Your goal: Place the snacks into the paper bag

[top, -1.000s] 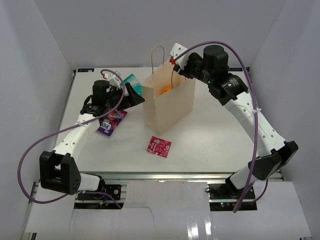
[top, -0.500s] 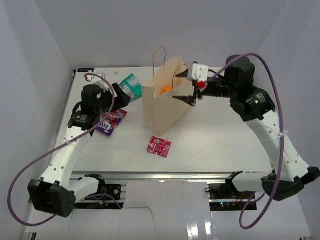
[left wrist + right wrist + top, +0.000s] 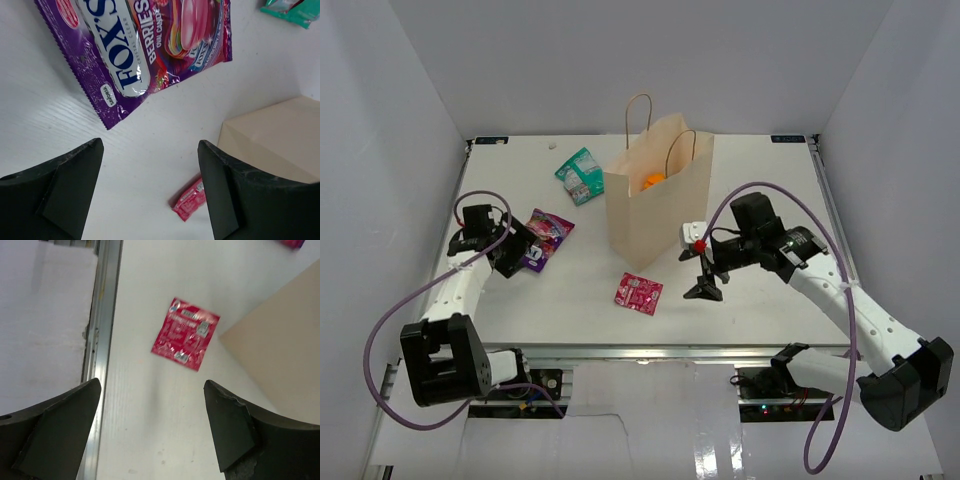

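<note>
The paper bag (image 3: 655,205) stands upright at the table's middle back, with the orange-yellow snack (image 3: 653,182) showing inside its mouth. On the table lie the purple packet (image 3: 545,238), the teal packet (image 3: 580,175) and the small pink-red packet (image 3: 638,293). My left gripper (image 3: 515,255) is open, low and just left of the purple packet (image 3: 145,55), holding nothing. My right gripper (image 3: 700,272) is open in front of the bag's right corner, to the right of the pink-red packet (image 3: 186,333), with nothing between its fingers.
The table's metal front rail (image 3: 102,340) runs close to the right gripper. The bag's wall (image 3: 280,345) rises beside it. White enclosure walls stand on three sides. The bag's two handles (image 3: 638,110) loop above its mouth.
The right arm swung down from above the bag's mouth to hang over the table in front of it, its jaws opening. The left arm drew back from the teal packet to beside the purple one.
</note>
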You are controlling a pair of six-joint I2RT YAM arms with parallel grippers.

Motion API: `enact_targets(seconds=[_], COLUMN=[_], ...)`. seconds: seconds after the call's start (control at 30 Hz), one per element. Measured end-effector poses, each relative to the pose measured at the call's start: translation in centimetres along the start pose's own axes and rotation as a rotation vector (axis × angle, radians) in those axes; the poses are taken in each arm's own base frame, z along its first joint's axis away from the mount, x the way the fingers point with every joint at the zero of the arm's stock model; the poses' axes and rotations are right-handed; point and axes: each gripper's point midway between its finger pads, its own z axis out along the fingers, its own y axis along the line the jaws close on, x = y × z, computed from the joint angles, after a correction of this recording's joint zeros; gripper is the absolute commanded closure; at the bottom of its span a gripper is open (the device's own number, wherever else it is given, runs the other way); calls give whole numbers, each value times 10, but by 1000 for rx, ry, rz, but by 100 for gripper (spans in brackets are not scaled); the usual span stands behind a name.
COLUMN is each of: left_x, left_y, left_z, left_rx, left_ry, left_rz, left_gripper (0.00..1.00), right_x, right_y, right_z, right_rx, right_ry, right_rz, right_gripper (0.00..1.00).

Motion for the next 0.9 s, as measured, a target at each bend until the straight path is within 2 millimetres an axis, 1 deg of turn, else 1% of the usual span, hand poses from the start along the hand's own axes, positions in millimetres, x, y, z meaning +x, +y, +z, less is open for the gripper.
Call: enact_targets(seconds=[0.07,0.1,0.17,0.23,0.37,0.5,0.53,0.7,0.73,0.83,0.87,0.9], left_x=[8,11,13,12,9,14,15,3,1,-2,-2,-3], left_y=[3,5,11,19,28,38,38,33,32,31,31,32], left_z=[8,12,19,25,36,48,51,59,60,66,66,68], left_rx=[45,65,79,74,86,89,95,126,132,147,152,155], left_ry=[46,64,79,82,44,27,32,-8,-14,-20,-16,-17], left_rz=[-56,-82,-123,-155,-177,-176,-176,-136,-126,-104,-100,-99], left_gripper=[14,14,14,14,14,16,16,19,24,31,40,45], right_x=[31,42,61,70,75,83,85,84,83,81,80,80], right_y=[11,16,24,26,16,9,8,4,3,0,-1,-2], right_z=[6,7,8,8,3,0,-1,-3,-4,-6,-7,-7], right_rx=[-9,-12,-11,-7,31,49,53,62,63,71,74,77], right_ry=[56,78,113,131,134,142,142,130,125,116,114,113], right_rz=[50,66,85,98,114,153,160,171,172,176,178,179], right_gripper=[10,10,10,10,11,11,11,11,12,12,12,12])
